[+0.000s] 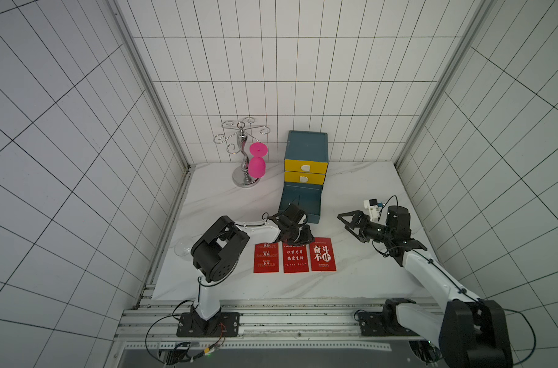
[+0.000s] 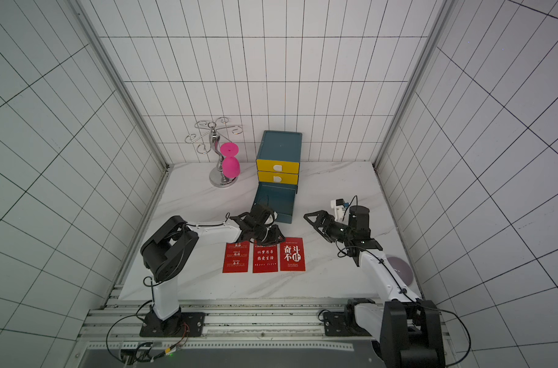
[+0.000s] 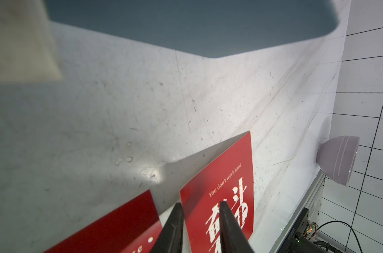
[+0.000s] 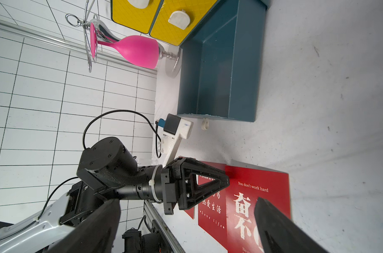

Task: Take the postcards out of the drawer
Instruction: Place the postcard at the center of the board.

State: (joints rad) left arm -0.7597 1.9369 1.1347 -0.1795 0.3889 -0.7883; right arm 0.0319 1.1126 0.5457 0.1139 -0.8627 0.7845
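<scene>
Lying side by side on the marble surface [image 1: 367, 270] before the empty teal drawer [image 1: 309, 204], three red postcards [image 1: 295, 258] are out. Left fingers [image 3: 173, 230] hover slightly apart over the rightmost, seemingly letting go; right fingers [image 4: 282, 227] spread wide, idle.

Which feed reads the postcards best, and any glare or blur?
Right wrist view: postcards sharp, print legible. Left wrist view: glare patch on the table, drawer out of focus. In both top views: even light, small print unreadable.
</scene>
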